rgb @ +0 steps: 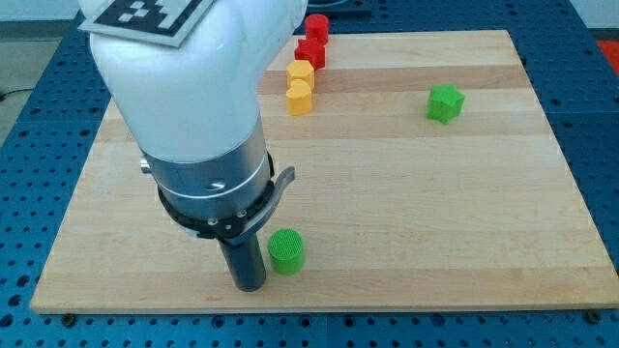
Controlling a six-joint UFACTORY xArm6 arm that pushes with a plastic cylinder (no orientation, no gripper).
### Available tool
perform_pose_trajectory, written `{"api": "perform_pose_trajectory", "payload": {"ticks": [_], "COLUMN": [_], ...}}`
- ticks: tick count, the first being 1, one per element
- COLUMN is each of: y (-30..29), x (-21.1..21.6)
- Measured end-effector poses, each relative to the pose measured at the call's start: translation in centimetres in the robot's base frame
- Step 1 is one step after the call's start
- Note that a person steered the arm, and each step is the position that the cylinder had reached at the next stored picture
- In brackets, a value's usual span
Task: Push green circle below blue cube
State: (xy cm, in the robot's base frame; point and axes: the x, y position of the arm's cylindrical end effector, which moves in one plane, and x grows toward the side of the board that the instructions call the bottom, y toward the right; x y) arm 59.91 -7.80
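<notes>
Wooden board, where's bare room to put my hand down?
Free: the wide stretch between the green star and green circle, toward the board's right edge. Crowded: the top, with red and yellow blocks; my tip beside the circle.

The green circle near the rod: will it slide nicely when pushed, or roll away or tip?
The green circle stands flat on its end and looks squat, so it should slide, not tip. Its round side may slip off my tip, which sits beside it at the view's left.
</notes>
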Motion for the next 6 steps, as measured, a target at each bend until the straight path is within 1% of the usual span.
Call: {"api": "perform_pose_trajectory", "payload": {"ticks": [1, 2, 3, 4, 5, 6], "y": [0.2, 1.8, 5.3, 4.6, 2.2, 2.3], "x": [0.0, 0.2, 0.4, -3.3, -4.5, -4.6]}}
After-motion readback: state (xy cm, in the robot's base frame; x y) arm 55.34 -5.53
